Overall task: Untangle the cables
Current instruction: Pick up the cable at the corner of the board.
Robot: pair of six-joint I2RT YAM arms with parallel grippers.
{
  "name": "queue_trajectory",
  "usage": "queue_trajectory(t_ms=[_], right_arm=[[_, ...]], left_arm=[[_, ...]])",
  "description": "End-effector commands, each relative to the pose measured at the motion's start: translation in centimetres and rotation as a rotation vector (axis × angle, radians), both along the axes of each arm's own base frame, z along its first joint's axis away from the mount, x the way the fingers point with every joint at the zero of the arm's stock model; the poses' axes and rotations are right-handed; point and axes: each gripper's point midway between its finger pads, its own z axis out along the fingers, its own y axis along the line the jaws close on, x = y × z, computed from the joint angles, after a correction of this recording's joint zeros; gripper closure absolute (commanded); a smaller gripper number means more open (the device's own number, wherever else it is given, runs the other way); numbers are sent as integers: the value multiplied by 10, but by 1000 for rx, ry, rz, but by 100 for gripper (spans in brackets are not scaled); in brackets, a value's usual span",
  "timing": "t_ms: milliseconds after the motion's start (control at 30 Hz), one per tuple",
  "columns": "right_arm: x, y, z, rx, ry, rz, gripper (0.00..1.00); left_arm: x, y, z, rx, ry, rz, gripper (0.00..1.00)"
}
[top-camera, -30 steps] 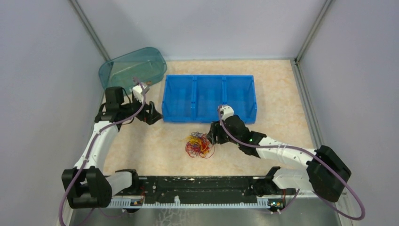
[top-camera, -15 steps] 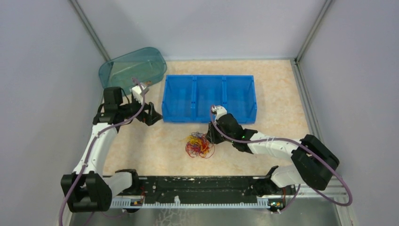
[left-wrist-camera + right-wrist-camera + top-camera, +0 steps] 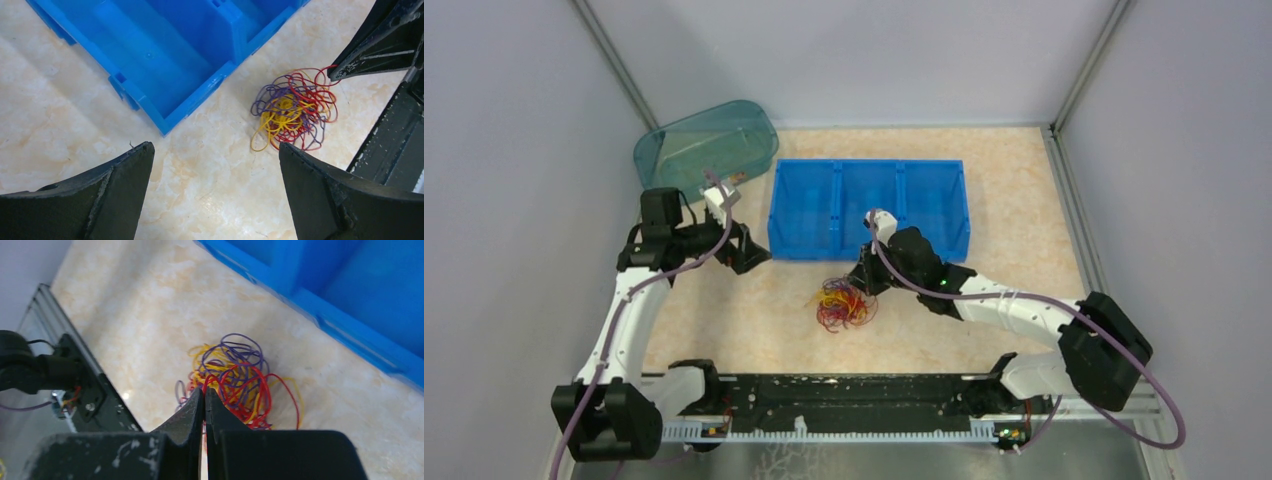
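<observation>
The cables (image 3: pixel 844 305) lie as one small tangle of thin red, purple and yellow curls on the marbled table, just in front of the blue bin. My right gripper (image 3: pixel 861 283) sits at the tangle's right edge. In the right wrist view its jaws (image 3: pixel 205 390) are pressed together with a red cable (image 3: pixel 250 377) pinched at the tips, the rest of the cables (image 3: pixel 235 357) spread beyond. My left gripper (image 3: pixel 749 250) hovers open to the left of the bin, apart from the tangle. Its wrist view shows the cables (image 3: pixel 292 110) ahead and bare table between the fingers (image 3: pixel 125 175).
A blue three-compartment bin (image 3: pixel 869 250) stands behind the tangle; its corner (image 3: pixel 165 115) and front wall (image 3: pixel 350 340) show in the wrist views. A teal translucent tub (image 3: pixel 704 140) leans at the back left. The black rail (image 3: pixel 844 400) runs along the near edge.
My right gripper went from open to shut while moving left onto the tangle's edge. The tangle has shifted slightly left and back. The left gripper stays open, almost unmoved.
</observation>
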Motion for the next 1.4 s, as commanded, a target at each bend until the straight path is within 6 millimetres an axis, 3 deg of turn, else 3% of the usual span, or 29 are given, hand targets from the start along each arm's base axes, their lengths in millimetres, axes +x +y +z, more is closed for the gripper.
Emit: queue_trajectory(t_ms=[0,133,400,633,833,1167,1300,1367], right_arm=[[-9,33,82,189,-105,143,100],[-19,48,110,250,-115,224,100],[-43,73,163,399,-121,361,100],[-55,91,190,477,-122,437,100],[-66,103,215,534,-123,502,100],[-78,117,229,554,-126,565,100],[-79,119,230,558,-124,572,100],[-80,119,231,562,-121,576,100]], left_arm=[[-16,-12,32,-18,-87,-115,0],[-35,-23,43,-47,-106,-191,0],[-81,-41,45,-75,-221,-351,0],[-80,-48,64,-91,-393,-358,3],[-89,-58,62,-161,-355,-404,12],[-92,-66,80,-226,-382,-408,16],[-97,-67,87,-241,-382,-426,20],[-101,-68,89,-253,-376,-443,26]])
